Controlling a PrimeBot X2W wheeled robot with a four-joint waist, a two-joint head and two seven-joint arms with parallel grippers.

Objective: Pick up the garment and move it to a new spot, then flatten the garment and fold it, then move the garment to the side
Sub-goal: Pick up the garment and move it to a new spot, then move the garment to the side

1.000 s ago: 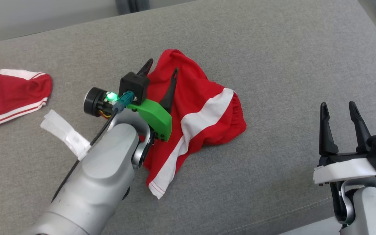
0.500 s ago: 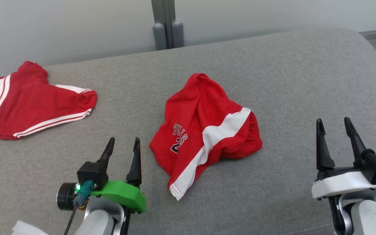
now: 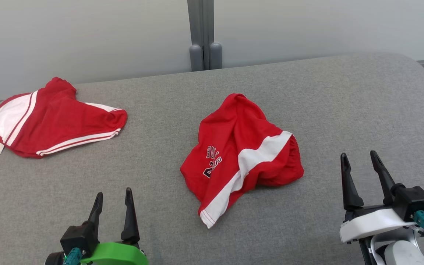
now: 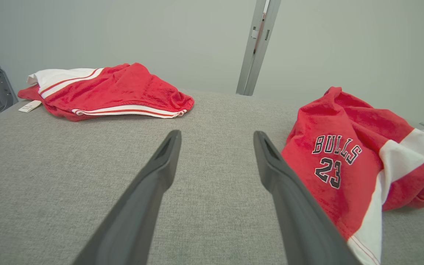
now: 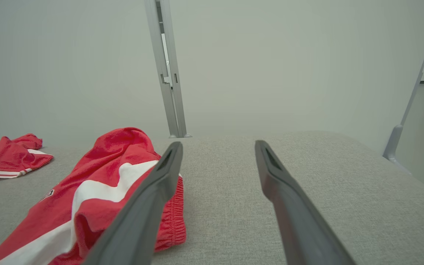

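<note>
Cushion (image 3: 344,103) of grey fabric carries the garment (image 3: 234,140), crumpled at its middle, clear of every edge. We judge it light and limp, best pinched at the white-banded hem corner. Left gripper (image 3: 113,191) and right gripper (image 3: 358,153) hover by the front edge, jaws wide, holding nothing.

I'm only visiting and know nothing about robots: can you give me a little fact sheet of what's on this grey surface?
surface: grey fabric top
garment: red, white stripe, BULLS 23 lettering; crumpled in the middle, not held
other cloth: darker red with white trim, far left, apart from the garment
left gripper: open, empty, to the garment's left
right gripper: open, empty, to the garment's right
</note>
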